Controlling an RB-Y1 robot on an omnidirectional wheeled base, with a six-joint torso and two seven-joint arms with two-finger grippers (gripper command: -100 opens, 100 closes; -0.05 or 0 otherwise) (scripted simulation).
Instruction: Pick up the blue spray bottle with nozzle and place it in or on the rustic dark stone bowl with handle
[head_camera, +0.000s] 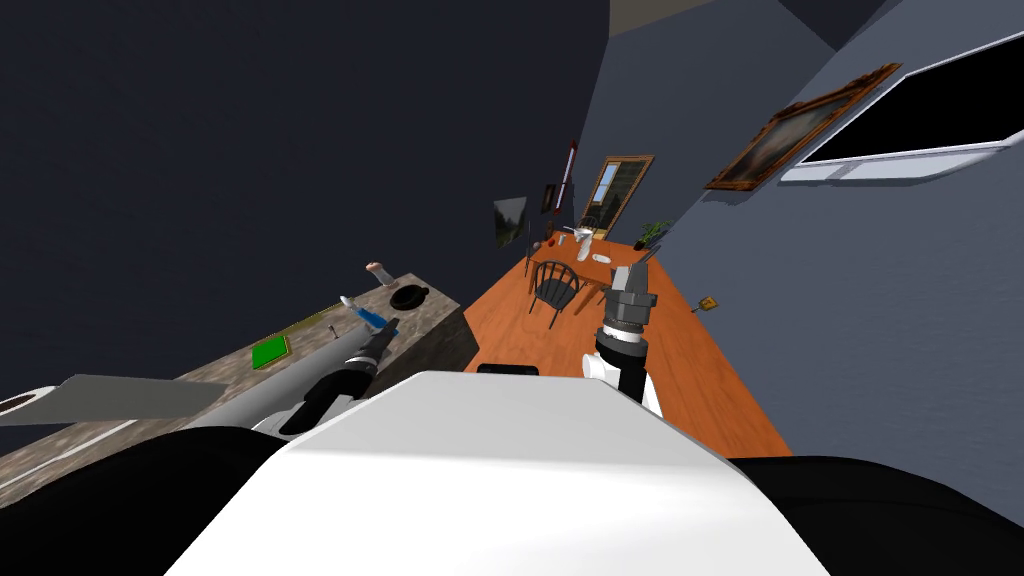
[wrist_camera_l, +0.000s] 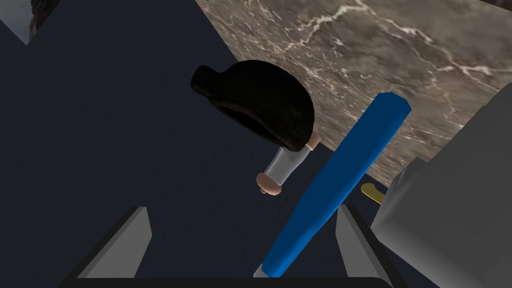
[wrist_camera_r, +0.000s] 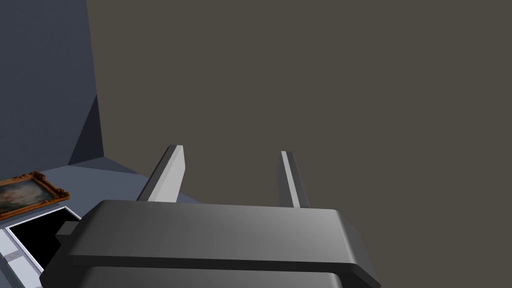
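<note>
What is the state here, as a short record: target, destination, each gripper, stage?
target: blue spray bottle, standing on the marbled counter
destination: black bowl with handle, on the counter beyond the bottle, beside a small shaker
left gripper: open, fingers either side of the bottle, not clamped
right gripper: open, raised, holding nothing
stage: bottle not yet grasped

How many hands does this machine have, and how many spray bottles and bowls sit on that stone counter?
Blue spray bottle: 1
Black bowl: 1
Hands: 2, the left gripper and the right gripper
Total: 4
</note>
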